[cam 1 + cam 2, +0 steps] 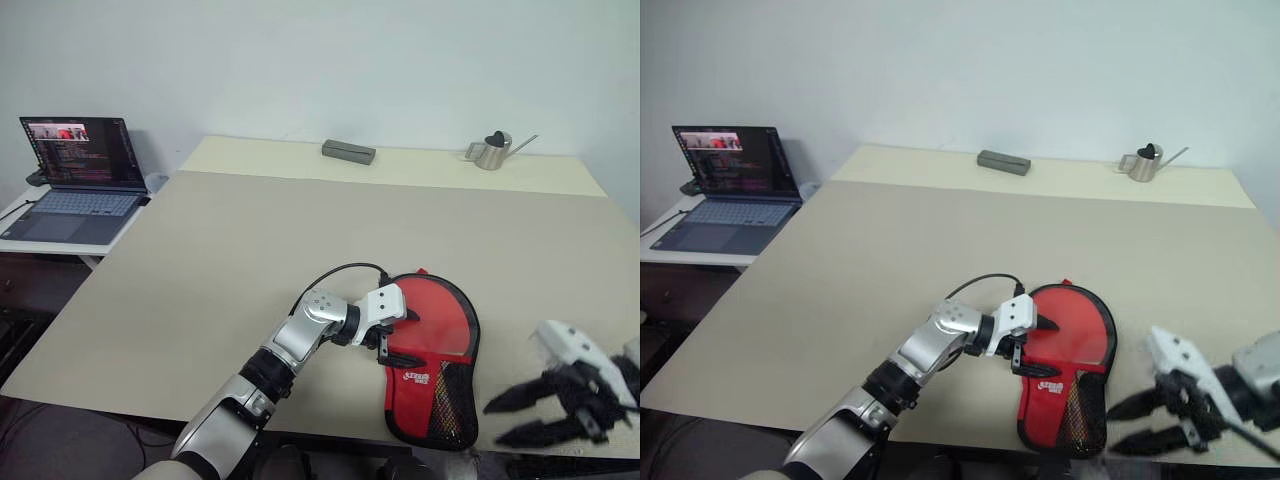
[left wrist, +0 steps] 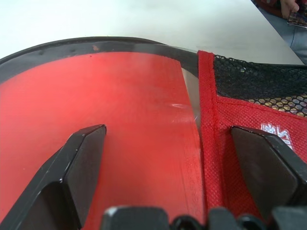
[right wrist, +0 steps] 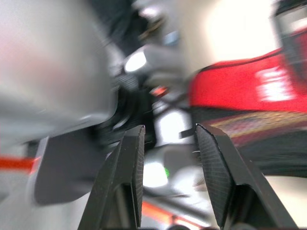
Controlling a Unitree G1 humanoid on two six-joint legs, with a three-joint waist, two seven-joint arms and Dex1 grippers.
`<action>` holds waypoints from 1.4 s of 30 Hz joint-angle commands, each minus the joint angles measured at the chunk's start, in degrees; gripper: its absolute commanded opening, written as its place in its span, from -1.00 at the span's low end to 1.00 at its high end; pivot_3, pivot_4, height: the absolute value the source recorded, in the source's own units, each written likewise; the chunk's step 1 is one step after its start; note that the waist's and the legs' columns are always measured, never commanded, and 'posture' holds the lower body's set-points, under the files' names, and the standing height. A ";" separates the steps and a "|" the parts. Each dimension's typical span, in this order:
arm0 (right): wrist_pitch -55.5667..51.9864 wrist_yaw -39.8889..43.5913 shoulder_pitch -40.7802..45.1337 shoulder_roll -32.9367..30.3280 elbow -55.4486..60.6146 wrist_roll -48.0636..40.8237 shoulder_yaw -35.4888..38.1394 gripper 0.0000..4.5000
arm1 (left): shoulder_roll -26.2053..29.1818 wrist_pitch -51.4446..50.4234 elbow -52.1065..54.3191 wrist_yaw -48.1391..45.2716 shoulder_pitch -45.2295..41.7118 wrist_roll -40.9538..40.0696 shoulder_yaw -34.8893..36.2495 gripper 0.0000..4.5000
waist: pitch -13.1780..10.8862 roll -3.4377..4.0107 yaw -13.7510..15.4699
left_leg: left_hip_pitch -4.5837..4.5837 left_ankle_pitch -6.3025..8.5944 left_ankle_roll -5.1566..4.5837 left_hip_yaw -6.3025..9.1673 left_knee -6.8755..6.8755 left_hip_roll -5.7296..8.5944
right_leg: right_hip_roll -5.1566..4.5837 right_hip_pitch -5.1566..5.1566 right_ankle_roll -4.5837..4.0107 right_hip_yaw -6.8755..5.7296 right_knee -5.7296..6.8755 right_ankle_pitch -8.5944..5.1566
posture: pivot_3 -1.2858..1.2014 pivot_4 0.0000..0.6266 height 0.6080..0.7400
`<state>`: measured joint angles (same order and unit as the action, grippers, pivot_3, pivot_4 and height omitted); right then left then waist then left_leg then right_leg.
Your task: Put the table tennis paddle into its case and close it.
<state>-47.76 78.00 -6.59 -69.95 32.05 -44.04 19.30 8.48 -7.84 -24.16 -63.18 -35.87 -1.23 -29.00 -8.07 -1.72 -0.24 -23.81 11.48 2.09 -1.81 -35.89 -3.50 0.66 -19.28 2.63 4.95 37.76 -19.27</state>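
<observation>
The red-and-black paddle-shaped fabric case (image 1: 432, 360) — the red-faced paddle (image 2: 96, 105) inside — is steadied beneath the wide-spread left gripper (image 1: 392, 335), while the right gripper (image 1: 525, 418), parted and empty, is held just beside its mesh end.

A: What sort of place is this?

B: It looks like a lab or test room. A big plain beige table (image 1: 230, 260) stands against a bare white wall (image 1: 350, 60).

A: Anything else that shows it?

B: At the far left an open laptop (image 1: 75, 180) sits on a white side desk (image 1: 20, 215), its screen lit with lines of text. On the table's far edge lie a grey box (image 1: 349, 151) and a small metal watering can (image 1: 492, 151).
</observation>
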 commanded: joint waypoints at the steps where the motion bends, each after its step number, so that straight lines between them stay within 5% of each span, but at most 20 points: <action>1: 1.96 -4.56 7.79 3.16 -6.13 1.63 -3.73 -0.16 | 0.27 -1.51 -5.04 0.97 1.87 3.58 -2.55 1.00 | 0.00 0.00 0.03 | -0.01 0.00 0.00 0.01 0.00 0.00 | 0.00 0.00 0.00 -0.01 0.00 0.00 | 0.03 -0.52 1.00; 14: 13.11 -7.59 26.95 13.72 -25.40 12.58 -15.62 -0.16 | 2.01 -5.20 14.93 -0.98 -0.25 -9.08 8.95 1.00 | -0.66 0.29 -0.75 | -0.54 0.00 -0.02 -0.13 -0.04 -0.06 | 0.16 -0.74 -0.27 0.11 0.33 0.14 | 0.03 -0.52 1.00; 25: 25.61 -6.26 41.20 22.44 -49.66 21.95 -19.96 -0.16 | 15.07 -20.96 34.60 4.90 -0.10 -22.57 26.68 1.00 | -1.03 0.70 -1.57 | -0.71 0.00 -0.02 -0.11 -0.07 -0.08 | 0.18 -0.93 -0.28 0.06 0.40 0.15 | 0.03 -0.52 1.00; 30: 32.16 -7.45 48.58 27.14 -62.95 25.79 -20.06 -0.16 | 21.77 -26.56 39.10 13.43 7.97 -24.71 38.45 1.00 | -1.11 0.69 -1.94 | -0.60 0.00 -0.02 -0.20 -0.04 -0.10 | 0.16 -0.92 -0.28 0.11 0.43 0.16 | 0.03 -0.52 1.00; 37: 32.05 -7.78 50.41 27.12 -67.11 26.89 -18.30 -0.16 | 27.02 -29.77 44.89 18.65 14.36 -24.87 42.23 1.00 | -1.23 0.68 -1.22 | -0.64 -0.01 0.00 -0.16 -0.05 -0.20 | -0.09 -0.88 -0.29 0.11 0.43 0.16 | 0.03 -0.52 1.00; 42: 30.16 -8.83 46.89 25.00 -61.31 25.96 -16.50 -0.16 | 27.66 -27.49 41.61 18.45 12.52 -23.39 38.65 1.00 | -1.23 0.68 -1.10 | -0.64 -0.01 0.00 -0.16 -0.08 -0.10 | -0.23 -0.83 -0.24 0.01 0.45 0.18 | 0.03 -0.52 1.00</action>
<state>-16.52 69.61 41.07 -43.40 -33.13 -17.01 0.57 35.31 -37.00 17.35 -44.36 -22.38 -24.91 10.34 -9.30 -1.04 -1.34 -24.44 11.47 2.09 -1.97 -35.96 -3.60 0.44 -20.11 2.39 4.94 38.22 -19.09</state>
